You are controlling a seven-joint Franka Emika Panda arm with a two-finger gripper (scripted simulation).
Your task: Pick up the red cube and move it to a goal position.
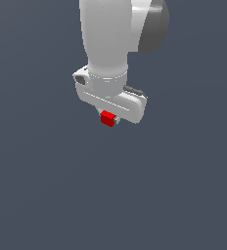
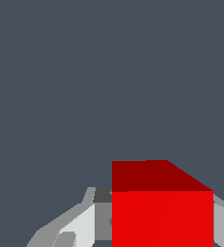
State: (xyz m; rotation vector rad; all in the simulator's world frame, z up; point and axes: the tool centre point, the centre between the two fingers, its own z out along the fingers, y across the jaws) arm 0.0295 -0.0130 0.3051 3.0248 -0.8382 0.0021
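Exterior view shows the gripper (image 1: pixel 109 119) clamped on the red cube (image 1: pixel 106 118); pickup looks done, and carrying it to the unseen goal remains.

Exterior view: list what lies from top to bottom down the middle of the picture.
White arm → end effector → red cube held between its fingers → bare dark grey background.
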